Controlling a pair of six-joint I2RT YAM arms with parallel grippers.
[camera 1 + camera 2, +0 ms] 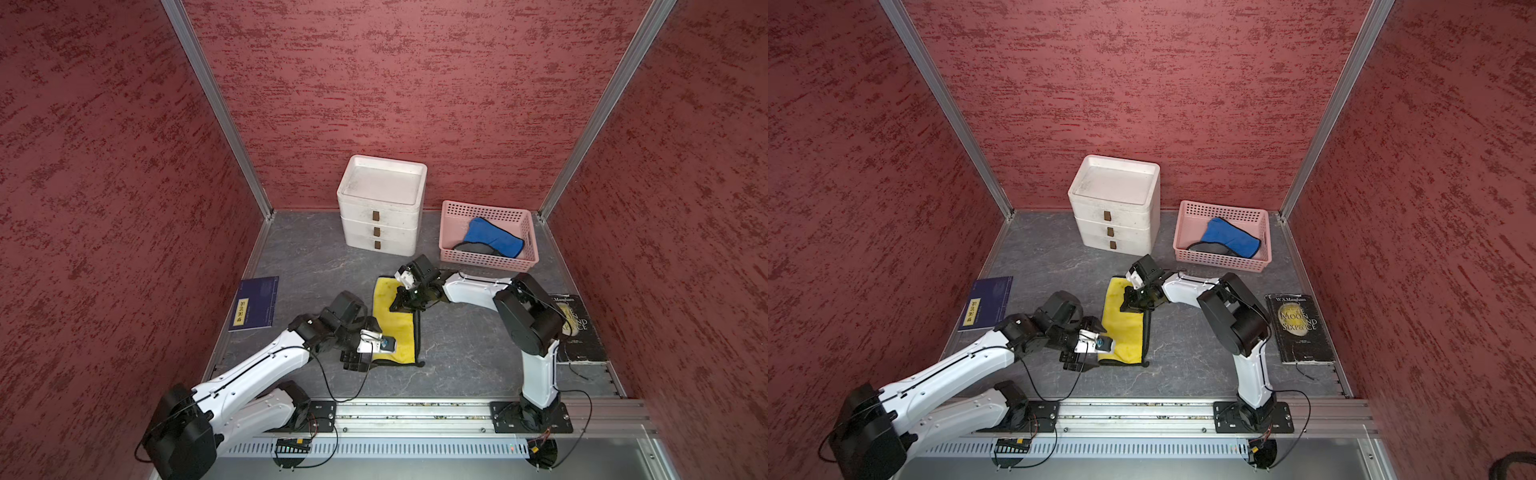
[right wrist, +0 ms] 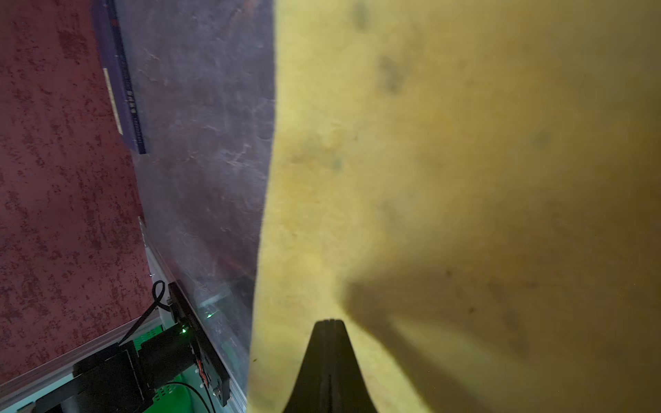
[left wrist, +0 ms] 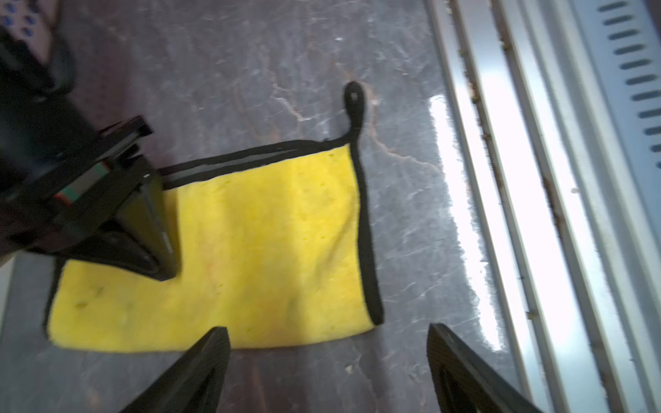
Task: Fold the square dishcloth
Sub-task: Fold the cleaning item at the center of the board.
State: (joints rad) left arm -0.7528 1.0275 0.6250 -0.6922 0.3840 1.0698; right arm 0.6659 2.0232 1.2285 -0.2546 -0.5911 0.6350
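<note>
In both top views the dishcloth lies on the bench as a long rectangle: halved once, we judge, with a second fold left. Grey marbled surface, red textured walls. In the left wrist view our left gripper gapes wide, empty, at the dishcloth's edge. In the right wrist view our right gripper is closed, tip on the dishcloth.
</note>
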